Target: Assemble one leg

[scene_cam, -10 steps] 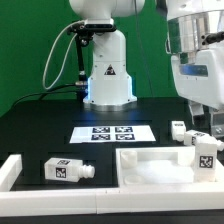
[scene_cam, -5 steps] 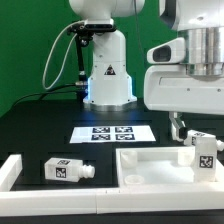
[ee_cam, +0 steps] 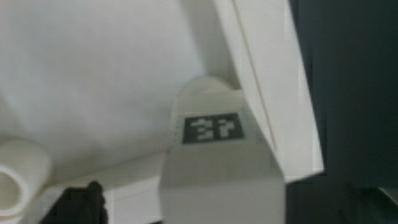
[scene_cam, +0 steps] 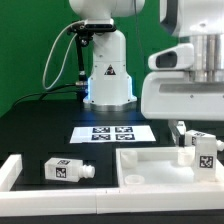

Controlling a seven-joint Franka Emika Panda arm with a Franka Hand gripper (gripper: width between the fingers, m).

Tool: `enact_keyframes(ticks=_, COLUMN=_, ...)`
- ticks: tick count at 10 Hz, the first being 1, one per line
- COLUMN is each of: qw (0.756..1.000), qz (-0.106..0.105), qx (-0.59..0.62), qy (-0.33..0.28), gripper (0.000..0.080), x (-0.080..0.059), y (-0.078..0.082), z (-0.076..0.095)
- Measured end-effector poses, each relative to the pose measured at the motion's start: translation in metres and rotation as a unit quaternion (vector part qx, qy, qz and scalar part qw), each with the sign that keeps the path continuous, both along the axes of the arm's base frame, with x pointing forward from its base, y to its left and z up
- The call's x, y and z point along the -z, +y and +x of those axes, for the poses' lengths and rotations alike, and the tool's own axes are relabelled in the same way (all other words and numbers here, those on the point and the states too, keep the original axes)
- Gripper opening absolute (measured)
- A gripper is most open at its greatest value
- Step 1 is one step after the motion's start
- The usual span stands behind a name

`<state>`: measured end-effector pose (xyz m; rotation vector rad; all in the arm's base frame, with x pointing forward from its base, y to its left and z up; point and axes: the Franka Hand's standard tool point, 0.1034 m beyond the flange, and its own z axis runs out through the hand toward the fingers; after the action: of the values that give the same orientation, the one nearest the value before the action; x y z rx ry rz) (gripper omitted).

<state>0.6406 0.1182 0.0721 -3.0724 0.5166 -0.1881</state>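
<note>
A white leg (scene_cam: 206, 152) with a square tag stands upright at the exterior view's right, by the right edge of the large white tray panel (scene_cam: 150, 160). My gripper (scene_cam: 196, 134) hangs just over its top, one dark finger (scene_cam: 180, 131) showing beside it. In the wrist view the tagged leg (ee_cam: 215, 140) lies between my jaws (ee_cam: 214, 206). A gap shows between one dark finger (ee_cam: 80, 205) and the leg, so the gripper looks open around it. A second leg (scene_cam: 68, 170) lies on its side at the front left.
The marker board (scene_cam: 113, 132) lies mid-table in front of the robot base (scene_cam: 108, 80). A white bracket (scene_cam: 10, 170) sits at the left edge. The tray's wall (ee_cam: 267, 90) and a round socket (ee_cam: 15, 185) show in the wrist view.
The hand has turned in place and come down over the upright leg. The legs and tray have not moved.
</note>
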Motion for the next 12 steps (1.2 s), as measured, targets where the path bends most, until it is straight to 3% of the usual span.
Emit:
enact_keyframes(ticks=3, qw=1.0, qz=0.002, qx=0.014, qy=-0.003, gripper=0.0637, x=0.0006, y=0.0003, z=0.0007)
enact_keyframes(ticks=5, qw=0.997, qz=0.008, qx=0.076, qy=-0.003, gripper=0.0284, x=0.001, y=-0.002, z=0.0005)
enact_keyframes(ticks=9, qw=0.972, qz=0.016, qx=0.234, qy=0.001, gripper=0.0286, x=0.0015, y=-0.0024, z=-0.0018)
enact_keyframes(ticks=12, qw=0.896, qz=0.039, qx=0.441, qy=0.026, gripper=0.0287, x=0.0019, y=-0.006, z=-0.0054)
